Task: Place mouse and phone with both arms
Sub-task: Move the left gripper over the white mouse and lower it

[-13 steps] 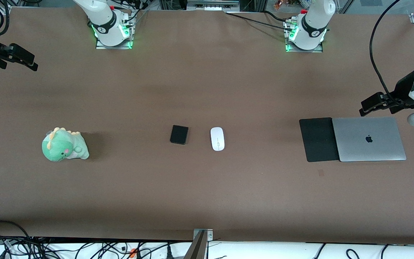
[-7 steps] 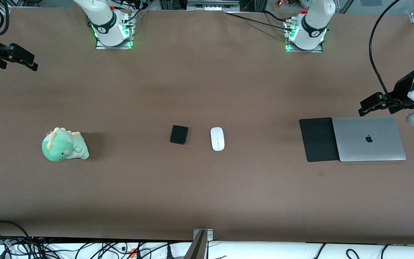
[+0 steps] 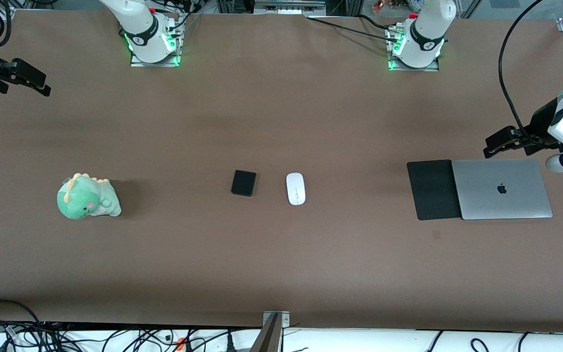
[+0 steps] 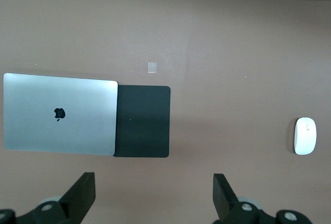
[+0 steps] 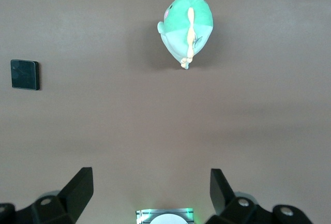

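The white mouse (image 3: 295,188) lies mid-table, with the small black phone (image 3: 243,183) beside it toward the right arm's end. My left gripper (image 3: 494,145) is open and empty, up in the air over bare table next to the laptop. Its wrist view shows its own open gripper (image 4: 153,195) and the mouse (image 4: 304,136) well away from it. My right gripper (image 3: 37,84) is open and empty, high over the table at the right arm's end. Its wrist view shows its own open gripper (image 5: 150,190) and the phone (image 5: 25,74) far off.
A closed silver laptop (image 3: 501,188) lies at the left arm's end with a black mouse pad (image 3: 433,189) against it on the mouse's side. A green dinosaur plush (image 3: 87,197) sits toward the right arm's end. The two arm bases (image 3: 153,44) stand along the table's edge farthest from the front camera.
My left gripper has shifted slightly toward the middle of the table. The right gripper, mouse and phone have not visibly moved.
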Available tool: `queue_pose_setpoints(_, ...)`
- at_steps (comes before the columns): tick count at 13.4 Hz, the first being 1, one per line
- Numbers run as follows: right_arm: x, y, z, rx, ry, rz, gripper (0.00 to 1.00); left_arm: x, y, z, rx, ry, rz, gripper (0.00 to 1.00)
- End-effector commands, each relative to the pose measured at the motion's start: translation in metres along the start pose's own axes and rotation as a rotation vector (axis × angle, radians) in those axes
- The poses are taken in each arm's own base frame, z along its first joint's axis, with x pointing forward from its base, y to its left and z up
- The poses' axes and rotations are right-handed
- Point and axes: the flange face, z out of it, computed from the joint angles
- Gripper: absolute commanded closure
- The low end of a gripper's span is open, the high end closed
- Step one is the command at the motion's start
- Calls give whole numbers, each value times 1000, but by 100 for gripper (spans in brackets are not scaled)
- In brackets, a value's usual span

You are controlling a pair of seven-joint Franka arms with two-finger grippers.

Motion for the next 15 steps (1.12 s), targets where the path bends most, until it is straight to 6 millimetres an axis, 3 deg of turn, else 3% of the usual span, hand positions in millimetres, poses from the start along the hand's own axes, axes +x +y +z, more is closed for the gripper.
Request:
queue_pose_setpoints(1, -1, -1, -7, 16, -4, -7, 0, 0, 9, 2, -20, -9, 4, 0)
queue_pose_setpoints(7, 0, -2, -4, 15, -9, -12, 0, 8, 30, 19, -59, -26, -6, 0)
queue_pose_setpoints(11, 0, -1, -3, 15, -14, -10, 0, 21, 79, 49, -66, -37, -96, 0)
queue_pose_setpoints(15, 2, -1, -1, 13, -17, -12, 0, 25, 133, 82, -65, -46, -67, 0)
